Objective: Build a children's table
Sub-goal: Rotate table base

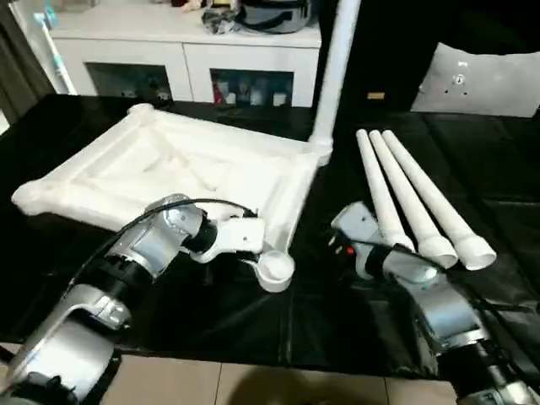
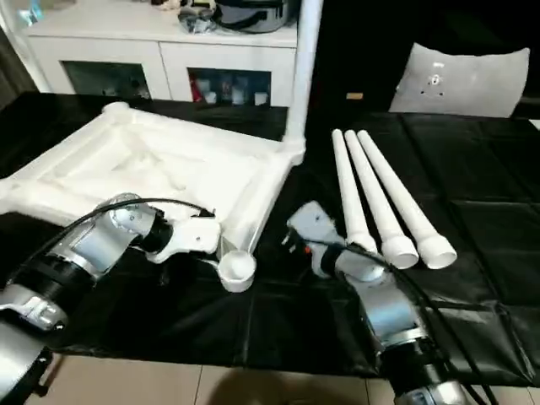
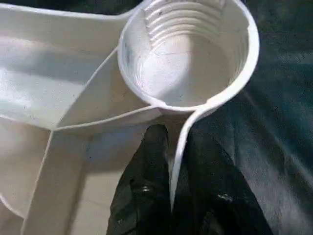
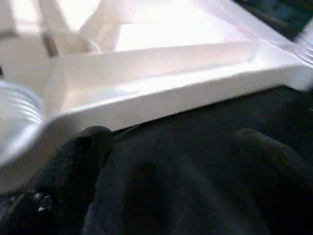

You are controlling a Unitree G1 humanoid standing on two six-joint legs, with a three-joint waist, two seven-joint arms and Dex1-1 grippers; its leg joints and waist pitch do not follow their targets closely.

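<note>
The children's table top [image 1: 160, 169] lies upside down on the black cloth, ribbed side up. One white leg [image 1: 334, 67] stands upright in its far right corner socket. Three more legs [image 1: 409, 198] lie side by side to the right. My left gripper [image 3: 175, 134] is shut on the thin rim wall just left of the near right corner socket [image 3: 188, 54], one black finger on each side. My right gripper [image 4: 171, 161] hovers open over the cloth, facing the top's right side rail [image 4: 161, 95], with nothing between its fingers.
A white cabinet [image 1: 186, 59] with glass doors stands behind the work area. A grey cushion [image 1: 481, 80] lies at the far right. The black cloth [image 1: 253, 329] ends near the front, where tan floor [image 1: 278, 386] begins.
</note>
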